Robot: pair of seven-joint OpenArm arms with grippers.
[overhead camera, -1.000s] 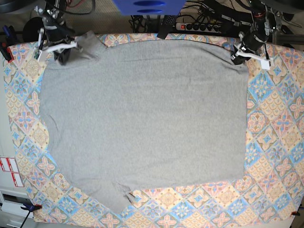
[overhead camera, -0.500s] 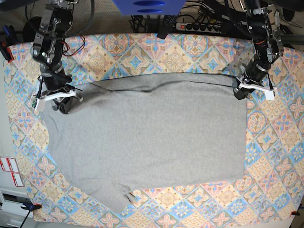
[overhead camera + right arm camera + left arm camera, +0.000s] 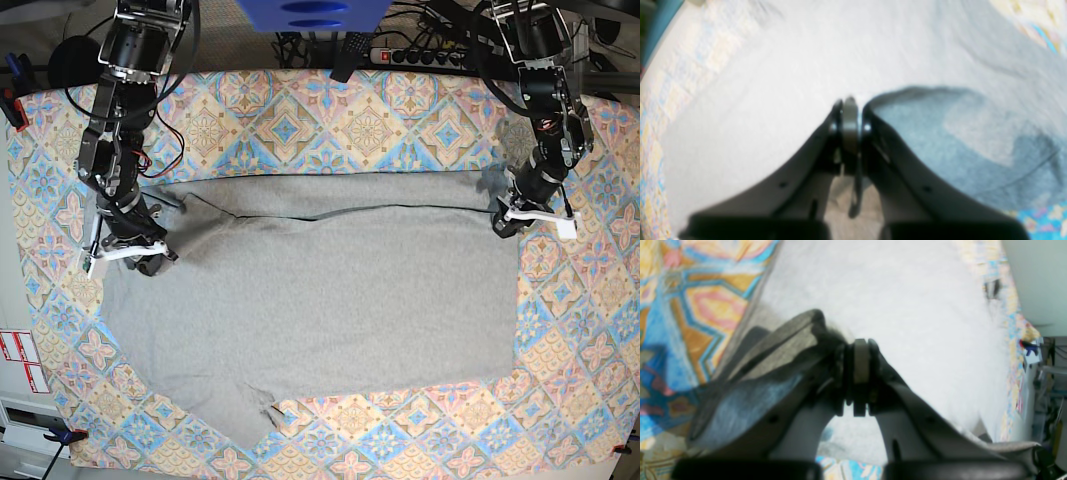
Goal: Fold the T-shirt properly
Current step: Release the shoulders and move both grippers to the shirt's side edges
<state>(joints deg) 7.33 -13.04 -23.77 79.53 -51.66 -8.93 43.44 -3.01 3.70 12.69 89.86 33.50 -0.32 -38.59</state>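
Base view: T-shirt (image 3: 310, 300) lies flat on the tablecloth (image 3: 300, 120), far edge folded over. Left gripper (image 3: 503, 222) clamps its far right corner; right gripper (image 3: 148, 262) clamps its far left corner.

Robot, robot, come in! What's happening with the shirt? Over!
Left tool and right tool shut on T-shirt edge. Far edge doubled over, fold partway. Nothing in the way. Over.

A robotics lab or workshop is suggested: a table is covered with a patterned tablecloth (image 3: 330, 110), a power strip (image 3: 420, 57) and tangled cables (image 3: 300, 45) are seen behind it, and clamps (image 3: 62, 435) are fixed at its edge.
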